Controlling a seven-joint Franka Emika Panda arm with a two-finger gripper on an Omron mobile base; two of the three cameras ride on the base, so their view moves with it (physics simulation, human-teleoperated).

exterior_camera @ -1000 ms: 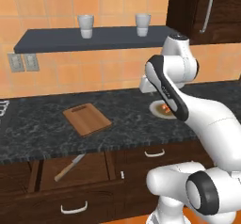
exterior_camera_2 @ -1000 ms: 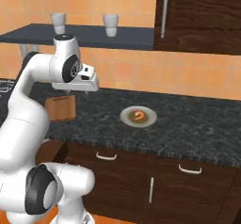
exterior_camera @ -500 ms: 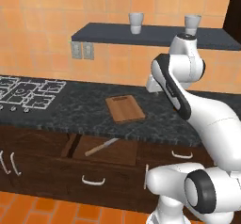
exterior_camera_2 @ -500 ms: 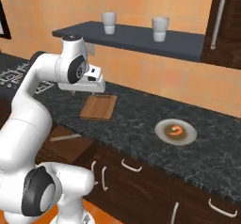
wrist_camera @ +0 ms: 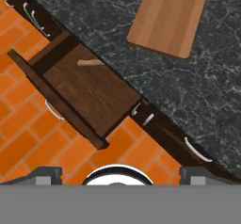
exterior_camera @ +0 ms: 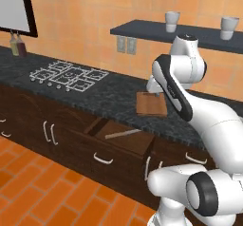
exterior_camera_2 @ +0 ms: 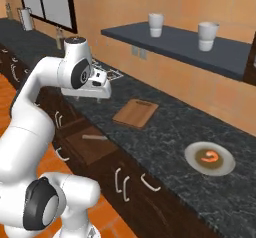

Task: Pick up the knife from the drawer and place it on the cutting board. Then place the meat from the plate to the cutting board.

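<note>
You're at the first step — reaching for the knife (exterior_camera: 122,134), which lies in the open drawer (exterior_camera: 124,138) below you, nearest the base. Your gripper (exterior_camera_2: 102,83) hangs high above it with jaws spread wide and nothing in them. Next you'd need to descend over the handle (its blade partly hidden under the bench (exterior_camera_2: 165,127) edge). Farther back lies the cutting board (exterior_camera_2: 135,113), bare — beyond that, the meat (exterior_camera_2: 209,156) on its plate (exterior_camera_2: 222,167).

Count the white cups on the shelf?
2: both stand on the dark wall shelf, left cup and right cup apart. None seems hidden.
</note>
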